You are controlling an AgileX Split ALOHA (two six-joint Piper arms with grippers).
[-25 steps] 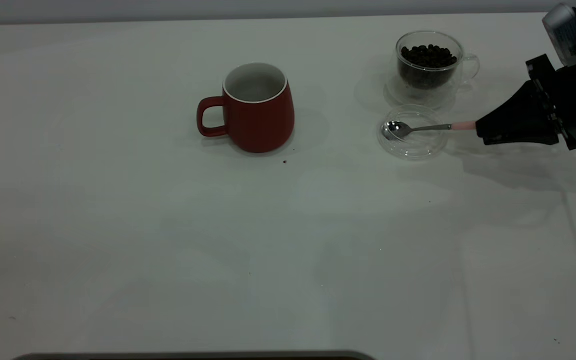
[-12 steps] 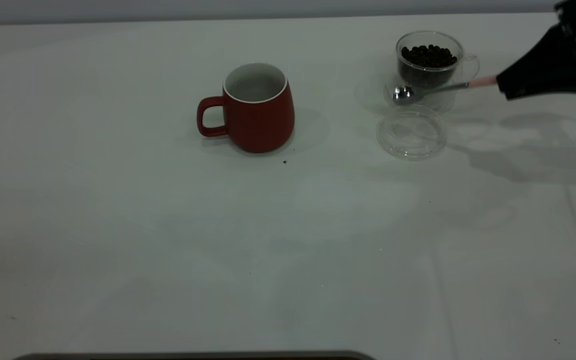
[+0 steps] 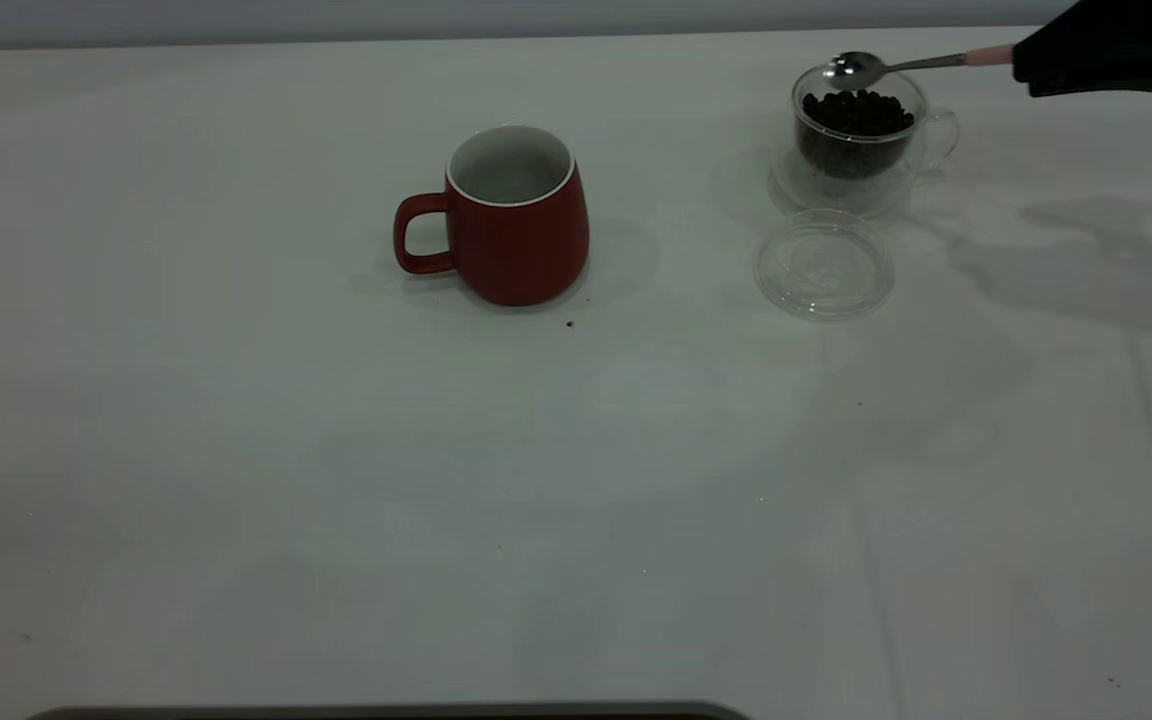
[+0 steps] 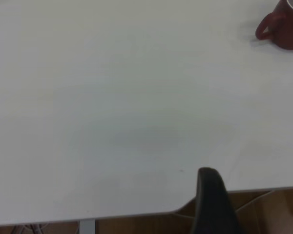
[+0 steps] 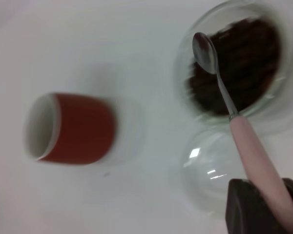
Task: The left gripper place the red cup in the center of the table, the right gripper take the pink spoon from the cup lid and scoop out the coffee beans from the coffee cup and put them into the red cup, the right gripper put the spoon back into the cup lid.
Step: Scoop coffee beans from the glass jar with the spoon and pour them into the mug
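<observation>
My right gripper [image 3: 1021, 60] reaches in high beside the coffee cup [image 3: 861, 135], jaws clenched on the pink spoon [image 3: 901, 65]. Its long axis lies nearly level, bowl pointing away from me, poised over the cup's beans.

The cup [image 3: 510, 214] stands near the table's [image 3: 336, 480] centre, handle to the left. The coffee cup [image 3: 861, 135] stands far right at the back, beans [image 3: 856, 110] in it. The lid [image 3: 823, 263] lies just before it. The spoon [image 3: 891, 66] hangs over the coffee cup, bowl above the beans.
</observation>
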